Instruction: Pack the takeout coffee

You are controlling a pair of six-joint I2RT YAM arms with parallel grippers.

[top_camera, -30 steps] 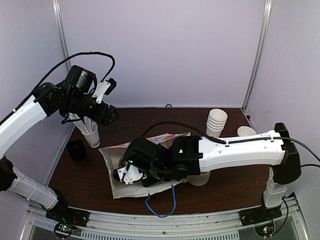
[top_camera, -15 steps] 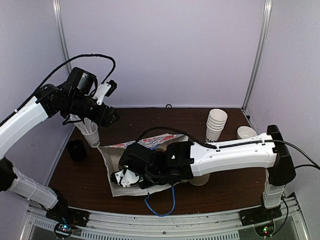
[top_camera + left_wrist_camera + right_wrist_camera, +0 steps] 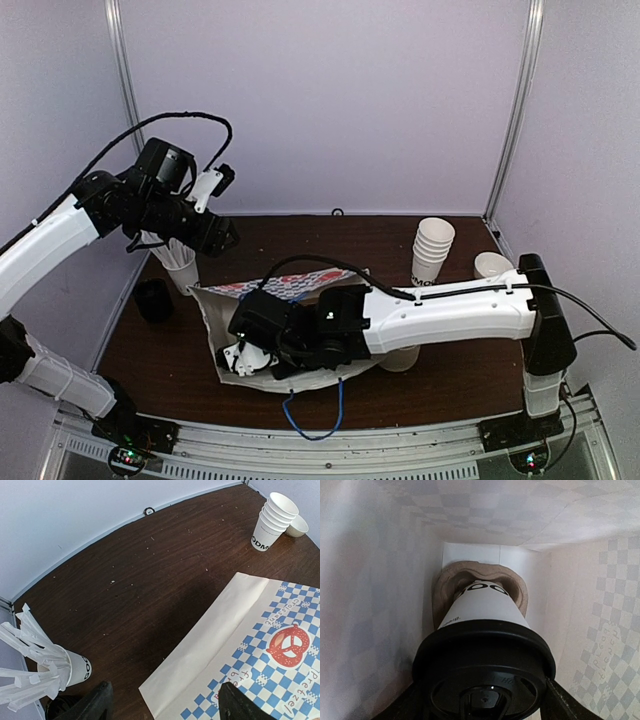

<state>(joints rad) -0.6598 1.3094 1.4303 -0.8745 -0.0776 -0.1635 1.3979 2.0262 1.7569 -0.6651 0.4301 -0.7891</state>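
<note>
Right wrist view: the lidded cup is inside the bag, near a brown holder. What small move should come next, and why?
Probably push the cup a little deeper, until its base sits in the brown holder at the end of the bag. The right gripper grips the cup at its black lid, and the base seems only at the holder's mouth, not clearly seated.

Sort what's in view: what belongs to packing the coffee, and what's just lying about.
Job:
- lidded cup
- checked paper bag
- brown carrier at the bottom of the bag

Lying about:
- cup stack
- white vessel beside it
- cup of stirrers
</note>
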